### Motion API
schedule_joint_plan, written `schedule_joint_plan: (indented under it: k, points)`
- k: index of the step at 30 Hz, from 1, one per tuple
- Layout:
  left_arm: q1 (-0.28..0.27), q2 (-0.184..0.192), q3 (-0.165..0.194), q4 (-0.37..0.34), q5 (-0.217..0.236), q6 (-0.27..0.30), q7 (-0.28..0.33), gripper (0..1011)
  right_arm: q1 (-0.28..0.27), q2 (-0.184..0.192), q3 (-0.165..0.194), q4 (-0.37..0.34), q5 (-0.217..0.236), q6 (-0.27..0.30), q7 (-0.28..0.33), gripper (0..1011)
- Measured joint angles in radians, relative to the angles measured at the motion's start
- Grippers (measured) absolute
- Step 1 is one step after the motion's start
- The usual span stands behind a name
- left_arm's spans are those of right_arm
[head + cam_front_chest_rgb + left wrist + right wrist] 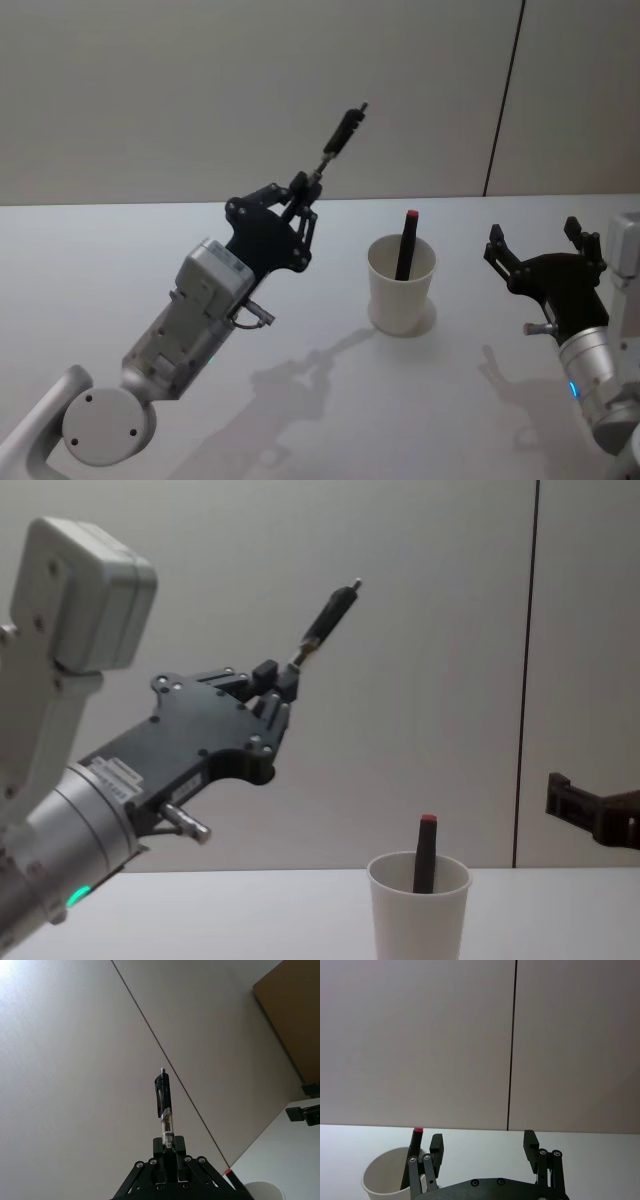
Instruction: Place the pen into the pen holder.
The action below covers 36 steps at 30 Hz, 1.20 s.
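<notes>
black left jaws: clenched on the lower end of the pen (340, 135), gripping only the clear part of its barrel.
pen: up in the air, tilted up and away with the clip end highest, to the left of the cup (402, 285) and well apart from it.
cup: white paper, upright on the desk (150, 260); a red-capped pen (407, 243) already leans inside it.
right jaws: spread wide and empty, hovering just to the right of the cup.
step in hand: probably carrying the pen over; it has not yet been turned downward.
risk, grip: the pen is held by a short stretch, so it may swivel or slip as the wrist turns it over.
risk, opening: the red-capped pen takes up part of the mouth; a poorly aimed pen could hit it or the rim and bounce out.
risk, cup: it is light and shorter than a pen, so a sideways push or a leaning drop could tip it.
risk, release: letting go too high could send the pen skipping onto the desk.
</notes>
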Motion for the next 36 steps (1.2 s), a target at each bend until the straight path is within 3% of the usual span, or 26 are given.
schedule_joint_plan:
  k: [8, 21, 30, 36]
  points:
    - [-0.027, -0.03, 0.011, 0.06, 0.015, -0.07, -0.036, 137, 0.0, 0.0, 0.0, 0.0, 0.0, 0.0, 0.0, 1002]
    - [-0.045, -0.05, 0.018, 0.1, 0.024, -0.114, -0.06, 138, -0.001, 0.0, 0.0, 0.0, 0.0, -0.001, 0.008, 1001]
    - [-0.051, -0.057, 0.02, 0.113, 0.027, -0.128, -0.068, 138, -0.005, 0.008, -0.001, -0.009, 0.008, -0.007, 0.076, 1001]
    - [-0.053, -0.059, 0.021, 0.118, 0.028, -0.134, -0.071, 138, -0.008, 0.016, -0.002, -0.02, 0.028, -0.012, 0.153, 1001]
